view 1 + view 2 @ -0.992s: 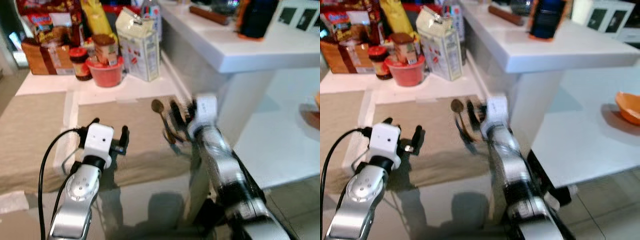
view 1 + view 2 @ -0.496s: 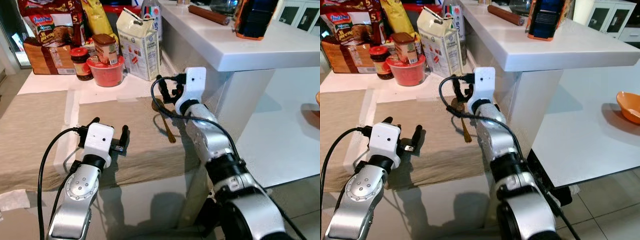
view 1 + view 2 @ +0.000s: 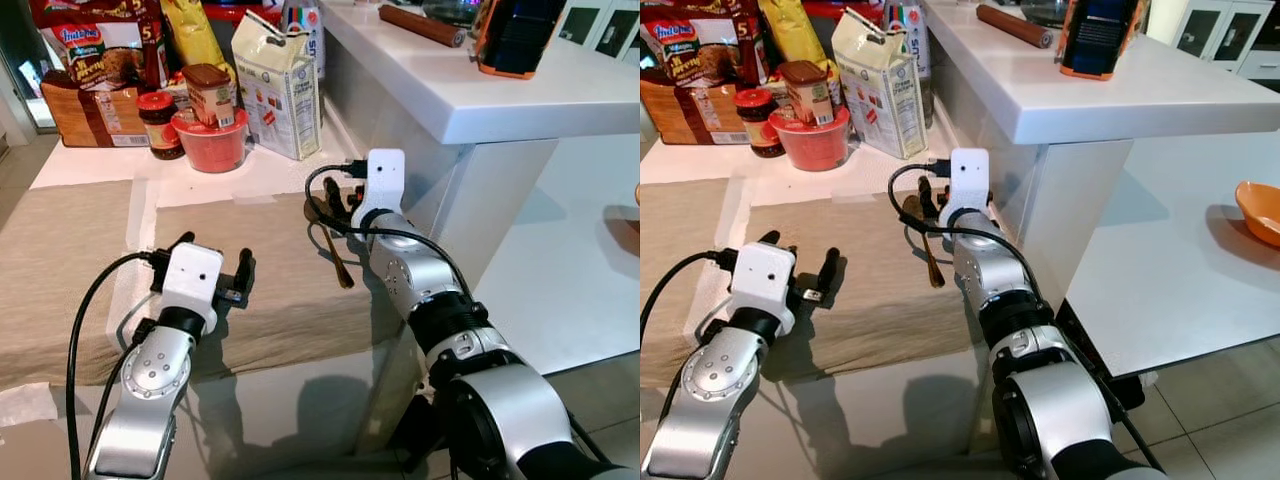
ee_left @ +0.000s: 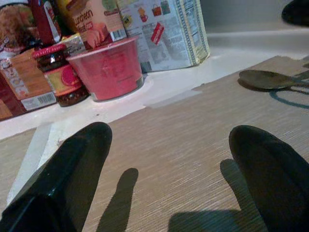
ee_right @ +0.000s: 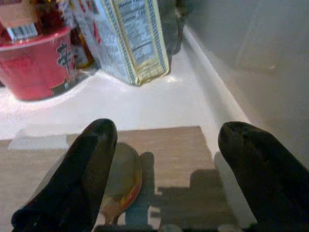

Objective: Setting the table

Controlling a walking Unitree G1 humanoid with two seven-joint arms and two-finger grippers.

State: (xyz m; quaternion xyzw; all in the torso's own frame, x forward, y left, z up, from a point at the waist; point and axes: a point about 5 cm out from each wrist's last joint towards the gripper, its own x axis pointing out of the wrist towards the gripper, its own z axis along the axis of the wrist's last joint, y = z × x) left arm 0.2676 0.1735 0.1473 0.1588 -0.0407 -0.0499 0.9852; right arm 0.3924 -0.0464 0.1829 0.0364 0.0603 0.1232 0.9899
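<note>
Right end effector (image 5: 159, 159) hovers, fingers wide, over the bowl of the wooden spoon (image 3: 330, 245) lying on the tan placemat (image 3: 270, 280); left end effector (image 3: 205, 272) waits open nearby. Best to descend squarely astride the handle

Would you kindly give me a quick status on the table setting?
Right gripper open, over bowl of the brown wooden spoon on the beige woven placemat. Left gripper open, empty, above same mat. Red plastic cup stands beyond, clear.
</note>
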